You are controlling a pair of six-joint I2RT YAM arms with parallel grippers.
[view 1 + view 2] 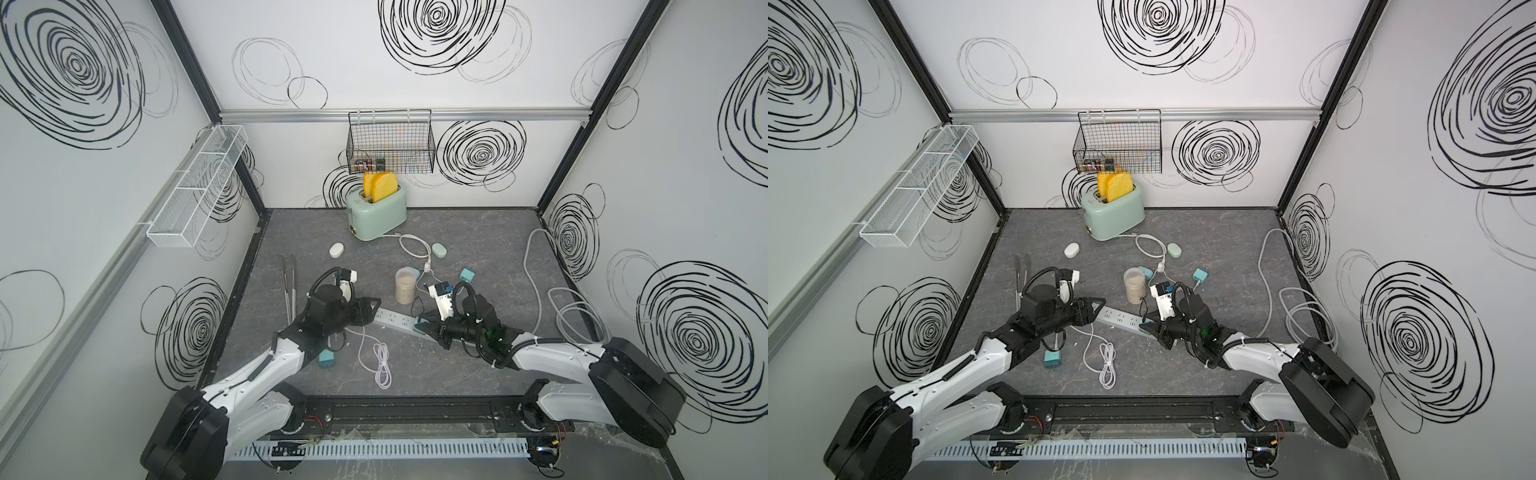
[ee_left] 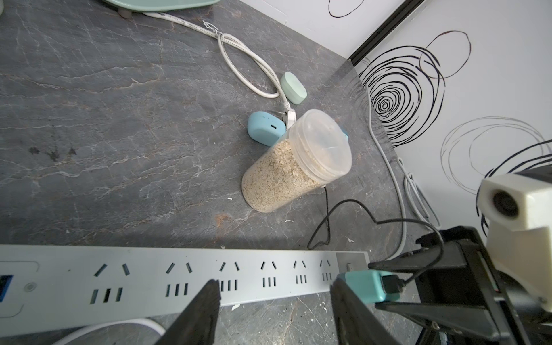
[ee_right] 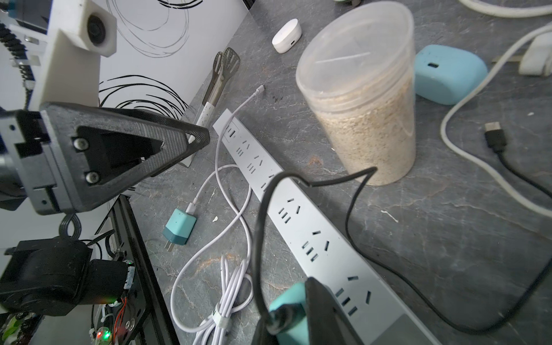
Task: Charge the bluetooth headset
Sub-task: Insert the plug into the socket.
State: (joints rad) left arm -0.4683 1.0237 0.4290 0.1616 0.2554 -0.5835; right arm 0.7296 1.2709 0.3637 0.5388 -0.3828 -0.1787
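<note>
The right gripper (image 2: 375, 283) was pinched on a teal charger plug (image 3: 286, 300). It held the plug at the right-hand end of the power strip (image 2: 143, 268), which lay slantwise across the middle of the worktop (image 1: 478, 365), nearer the front edge than the back. The left gripper (image 2: 274, 292) hung over the strip with its jaws spread and nothing between them. A black cable (image 3: 259, 233) ran from the charger past a jar of grain (image 2: 295, 161) to a loose USB-C plug (image 3: 495, 137). That plug lay near the blue headset case (image 3: 448, 77), which sat just behind the jar toward the back edge with its port slot showing. It was probably the one to charge, though a white case (image 3: 286, 35) and a green case (image 2: 294, 88) lay further back. The blue case looked small, light and smooth, so it could slip or skid. It seemed best pinched across its rounded sides with the port end left free. The cable was limp, so the stiff housing behind the plug's tip seemed the place to grip. The charger's prongs were hidden behind the jaw, so whether they were seated could not be told. Nor could it be told whether the left fingertips touched the strip. In the top left view the jar covered most of the blue case.
</note>
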